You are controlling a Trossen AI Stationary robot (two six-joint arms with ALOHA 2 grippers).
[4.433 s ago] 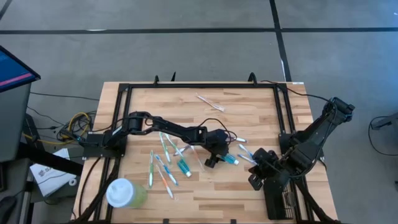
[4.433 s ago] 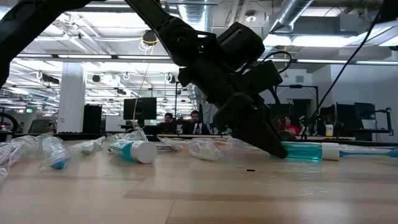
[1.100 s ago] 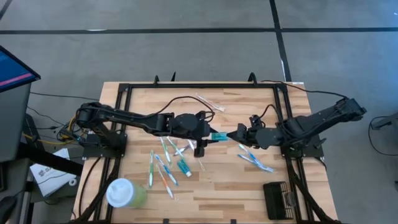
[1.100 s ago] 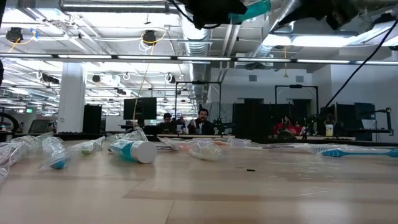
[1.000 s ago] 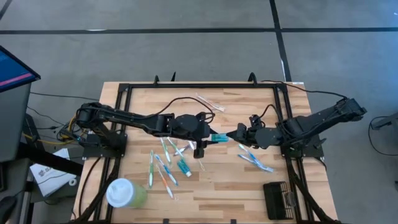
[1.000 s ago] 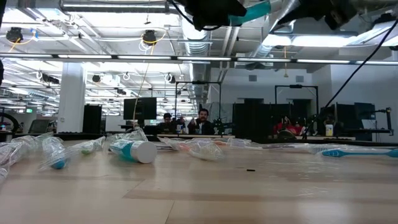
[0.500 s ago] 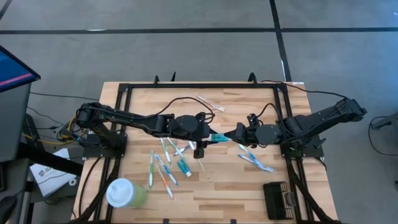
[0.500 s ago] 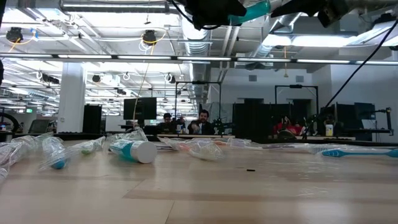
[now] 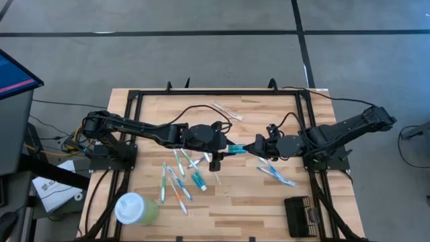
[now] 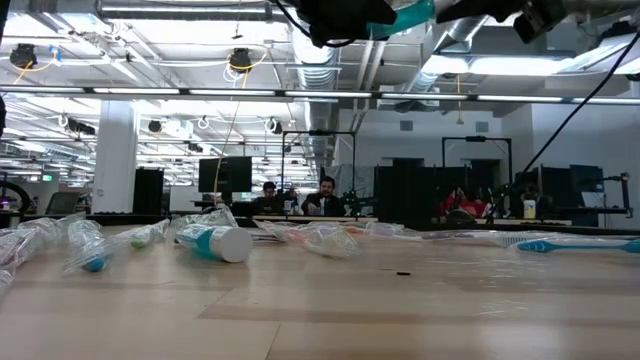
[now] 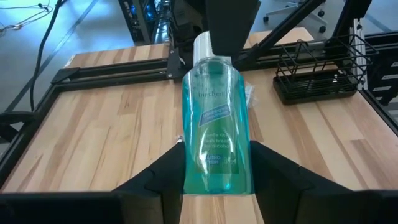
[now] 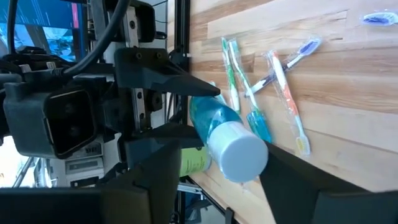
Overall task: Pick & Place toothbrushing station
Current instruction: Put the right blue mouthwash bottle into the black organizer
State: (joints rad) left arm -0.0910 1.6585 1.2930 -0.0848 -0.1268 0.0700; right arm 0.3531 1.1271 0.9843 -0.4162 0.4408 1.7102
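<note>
A teal mouthwash bottle (image 11: 214,112) with a white cap hangs above the table's middle, with my left gripper (image 9: 227,149) shut on it. My right gripper (image 9: 254,145) reaches in from the table's right. In the right wrist view its fingers stand open on either side of the white cap (image 12: 239,155); whether they touch it I cannot tell. The toothbrushing station (image 9: 301,215), a black wire holder, stands on its base at the near right corner of the table, also in the left wrist view (image 11: 320,74). My left gripper pinches the bottle's lower body (image 11: 189,171) between its two fingers, one on each side. The fingers come from the table's left, slanting a little down, and lie along the bottle. The bottle is lifted clear of the table, its cap end (image 11: 205,43) pointing toward the right arm.
Several toothbrushes (image 9: 176,178) and a second teal mouthwash bottle lie left of the middle, and more toothbrushes (image 9: 275,171) lie under the right arm. A pale green cup with a white lid (image 9: 134,208) stands near left. A wrapped stick (image 9: 227,111) lies at the far middle.
My right gripper has turned well round to the bottle's cap. The bottle has been lifted off the table in my left gripper.
</note>
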